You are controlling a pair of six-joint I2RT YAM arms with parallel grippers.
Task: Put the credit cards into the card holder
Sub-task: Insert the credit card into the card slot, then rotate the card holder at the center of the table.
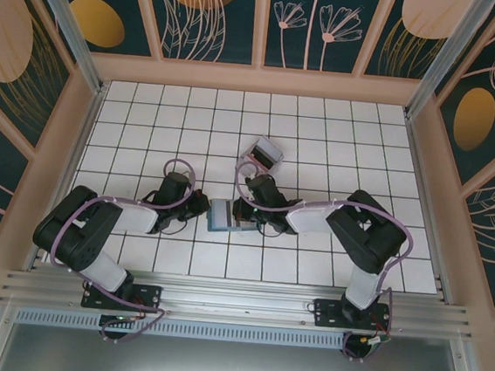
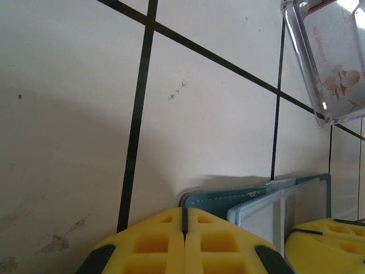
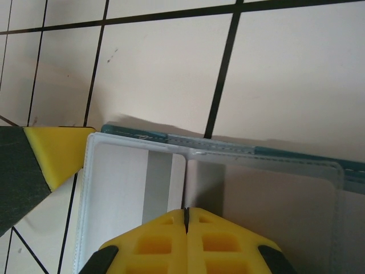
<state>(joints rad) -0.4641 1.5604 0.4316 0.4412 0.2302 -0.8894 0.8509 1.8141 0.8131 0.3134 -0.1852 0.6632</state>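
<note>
Beneath the right end effector (image 3: pixel 185 212) lies the open card holder (image 3: pixel 262 182).

Right gripper (image 3: pixel 186 220) at bottom centre, yellow fingers pressed together with only a thin dark seam between them. It sits over the card holder (image 3: pixel 268 188), which lies open on the white tiled floor (image 3: pixel 159 68). The holder has a teal stitched outer edge along the top and clear plastic pockets inside. Left pocket holds a white card (image 3: pixel 117 188) with a grey stripe. Cannot tell if the fingers pinch anything. Left gripper (image 3: pixel 52 155) has its yellow tip on a dark body, touching the holder's left corner.
</note>
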